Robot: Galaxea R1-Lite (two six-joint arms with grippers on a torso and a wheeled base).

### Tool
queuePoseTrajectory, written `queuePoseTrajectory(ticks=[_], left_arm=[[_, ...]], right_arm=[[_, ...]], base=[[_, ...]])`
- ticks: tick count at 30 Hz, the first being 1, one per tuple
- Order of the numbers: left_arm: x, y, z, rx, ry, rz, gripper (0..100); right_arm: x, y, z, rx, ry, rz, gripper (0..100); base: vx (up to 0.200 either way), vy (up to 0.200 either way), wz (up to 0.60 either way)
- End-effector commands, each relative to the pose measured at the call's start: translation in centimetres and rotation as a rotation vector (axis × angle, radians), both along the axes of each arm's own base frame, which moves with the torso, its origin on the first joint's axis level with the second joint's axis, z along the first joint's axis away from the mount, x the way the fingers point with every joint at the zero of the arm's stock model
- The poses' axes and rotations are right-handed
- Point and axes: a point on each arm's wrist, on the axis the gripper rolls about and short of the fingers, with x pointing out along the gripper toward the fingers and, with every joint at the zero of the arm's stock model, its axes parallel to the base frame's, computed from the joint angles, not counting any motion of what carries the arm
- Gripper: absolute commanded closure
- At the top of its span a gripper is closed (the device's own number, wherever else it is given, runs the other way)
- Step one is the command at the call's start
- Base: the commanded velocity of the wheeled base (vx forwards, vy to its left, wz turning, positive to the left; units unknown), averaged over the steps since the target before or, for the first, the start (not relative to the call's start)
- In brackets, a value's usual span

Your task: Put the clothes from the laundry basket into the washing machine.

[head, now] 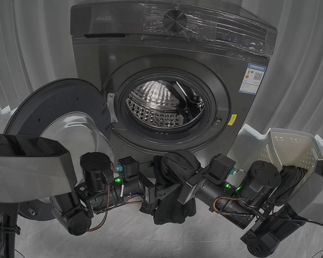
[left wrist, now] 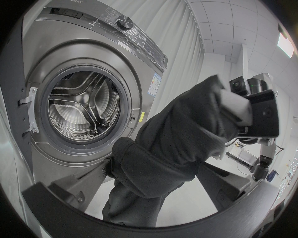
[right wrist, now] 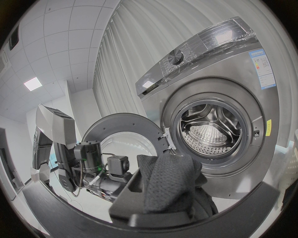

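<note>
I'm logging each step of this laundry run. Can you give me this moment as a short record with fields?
machine: washing machine, its door swung open to the robot's left
inside: drum shows bare metal, no clothes seen in it
load: black garment held in front of the machine, below the opening
right arm: right gripper shut on the garment
left arm: left gripper at the garment's left side, grip unclear
source: laundry basket on the right, dark clothes inside

The grey floor carries the washing machine, the laundry basket just beside it.
</note>
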Motion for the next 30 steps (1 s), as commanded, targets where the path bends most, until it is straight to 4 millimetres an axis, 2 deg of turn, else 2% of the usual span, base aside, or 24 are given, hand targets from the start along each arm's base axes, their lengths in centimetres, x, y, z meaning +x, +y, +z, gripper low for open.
queuePoseTrajectory(ticks=[1, 2, 3, 11, 15, 21, 26, 27, 30], left_arm=[[1.3, -1.1, -1.7, 0.004, 0.002, 0.037, 0], [1.4, -1.4, -1.7, -0.002, -0.002, 0.049, 0], [1.4, -1.4, -1.7, -0.002, -0.002, 0.049, 100], [1.0, -1.6, -1.3, -0.007, -0.001, 0.039, 100], [0.2, -0.8, 0.0, -0.014, -0.006, 0.045, 100], [1.2, 0.4, 0.4, -0.022, -0.02, 0.149, 100], [1.2, 0.6, 1.3, -0.044, -0.035, 0.16, 100], [1.2, 0.6, 1.4, -0.047, -0.034, 0.161, 100], [1.4, 0.6, 1.8, -0.058, -0.044, 0.167, 100]], right_arm=[[-0.1, 0.3, 0.0, 0.004, -0.001, 0.002, 100], [-0.1, 0.4, 0.0, 0.004, -0.001, 0.005, 100], [-0.1, 0.4, 0.0, 0.004, -0.001, 0.005, 100], [0.4, 0.3, 0.1, 0.01, -0.008, -0.007, 100], [1.1, 0.5, 0.2, 0.031, -0.008, -0.04, 100], [1.1, 0.3, 0.0, 0.028, 0.013, -0.074, 100], [0.5, 0.3, -0.7, 0.006, 0.038, -0.073, 100], [0.5, 0.3, -0.7, 0.006, 0.038, -0.073, 0], [-0.2, 0.3, -1.4, -0.019, 0.06, -0.055, 0]], base=[[0.0, 0.0, 0.0], [0.0, 0.0, 0.0], [0.0, 0.0, 0.0], [0.0, 0.0, 0.0], [0.0, 0.0, 0.0], [0.0, 0.0, 0.0], [0.0, 0.0, 0.0], [0.0, 0.0, 0.0], [0.0, 0.0, 0.0]])
